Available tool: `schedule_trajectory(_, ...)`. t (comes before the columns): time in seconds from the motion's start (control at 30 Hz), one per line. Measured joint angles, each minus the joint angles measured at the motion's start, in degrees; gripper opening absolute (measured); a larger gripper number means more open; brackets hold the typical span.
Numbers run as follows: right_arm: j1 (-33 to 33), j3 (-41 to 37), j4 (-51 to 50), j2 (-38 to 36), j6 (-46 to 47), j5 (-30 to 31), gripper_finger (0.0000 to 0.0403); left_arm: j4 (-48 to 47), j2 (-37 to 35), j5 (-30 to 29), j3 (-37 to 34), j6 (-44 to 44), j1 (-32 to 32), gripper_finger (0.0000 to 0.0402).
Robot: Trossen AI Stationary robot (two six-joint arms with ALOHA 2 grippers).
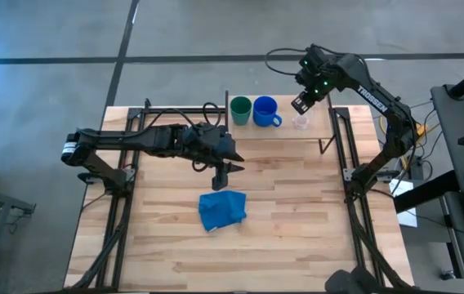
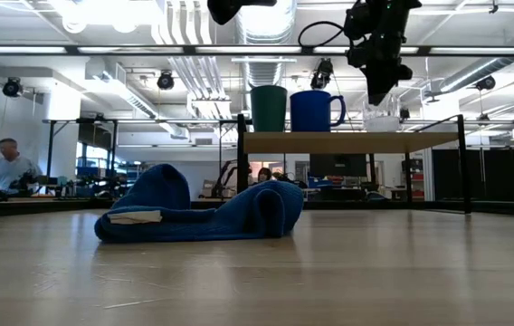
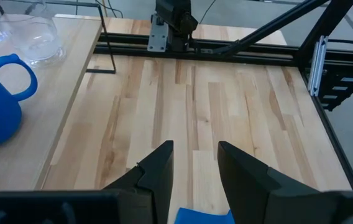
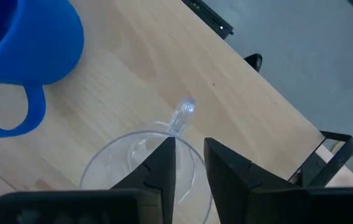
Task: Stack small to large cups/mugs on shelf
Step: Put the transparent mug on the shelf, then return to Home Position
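Note:
On the light wood shelf (image 1: 318,132) at the table's far side stand, left to right, the dark green cup (image 1: 240,110), the blue mug (image 1: 265,112) with its handle to the right, and the clear glass (image 1: 301,122). All three rest upright on their bases on the shelf board (image 2: 347,142). My right gripper (image 1: 300,104) hangs open over the glass (image 4: 139,162). Its tips (image 2: 376,95) are level with the rim, beside the glass's small handle (image 4: 183,115). My left gripper (image 1: 222,169) is open above the table's middle, over the far edge of the blue cloth (image 1: 222,209). My right gripper comes at the glass from above, pointing down, with its fingers (image 4: 164,165) on either side of the rim (image 4: 192,149) near the handle. Whether they touch the rim, I cannot tell. The glass stands upright on the shelf.
The blue cloth (image 2: 203,213) lies crumpled on the tabletop in front of the shelf. Thin black uprights (image 2: 461,163) stand at the shelf's ends. Black frame rails (image 3: 226,46) run along the table's left and right sides. A person (image 2: 8,167) sits in the room beyond.

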Motion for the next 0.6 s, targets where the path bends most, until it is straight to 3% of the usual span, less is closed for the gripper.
schedule_trajectory(0.4, 0.0, 3.4, -0.3, -3.6, 0.3, 2.2, 0.0073, 0.0, 0.0, 0.0, 0.0, -0.1, 0.0, 0.0111)
schedule_trajectory(0.6, 0.6, 6.9, -0.5, -10.8, 9.8, 3.4, 0.0079, 0.0, 0.0, 0.0, 0.0, -0.1, 0.0, 0.0111)
